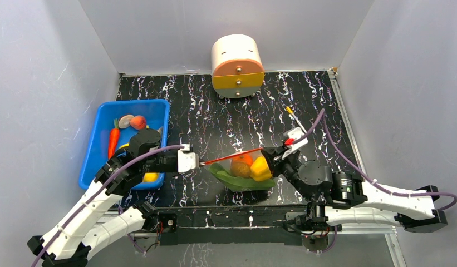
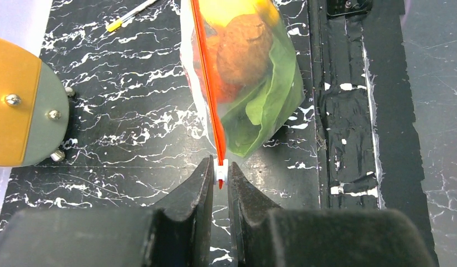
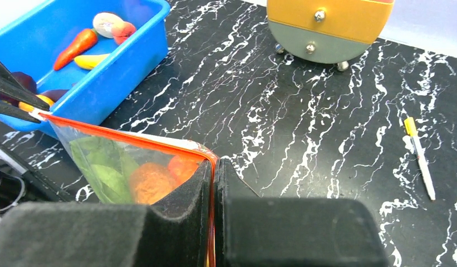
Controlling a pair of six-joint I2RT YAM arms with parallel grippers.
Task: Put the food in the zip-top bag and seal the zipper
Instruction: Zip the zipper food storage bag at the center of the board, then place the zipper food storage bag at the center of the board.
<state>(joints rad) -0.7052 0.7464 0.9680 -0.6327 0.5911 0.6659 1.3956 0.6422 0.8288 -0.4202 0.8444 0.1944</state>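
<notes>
while the clear crinkly zip-top bag (image 1: 244,182), holding leafy green, brown and yellow food (image 1: 260,168), sits near the black marbled tabletop's (image 1: 215,111) front edge, its red-orange zipper strip (image 1: 231,157) runs between the left end effector (image 1: 200,163), clamped on its white tab (image 2: 221,170), and the right end effector (image 1: 279,154), clamped on the other end.

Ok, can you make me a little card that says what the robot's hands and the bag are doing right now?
left end effector: shut on the white tab of the zipper
right end effector: shut on the zipper's other end
zip-top bag: stretched between both end effectors
food in bag: leafy green, brown lump, orange and yellow pieces
blue bin: holds a carrot and other toys
</notes>
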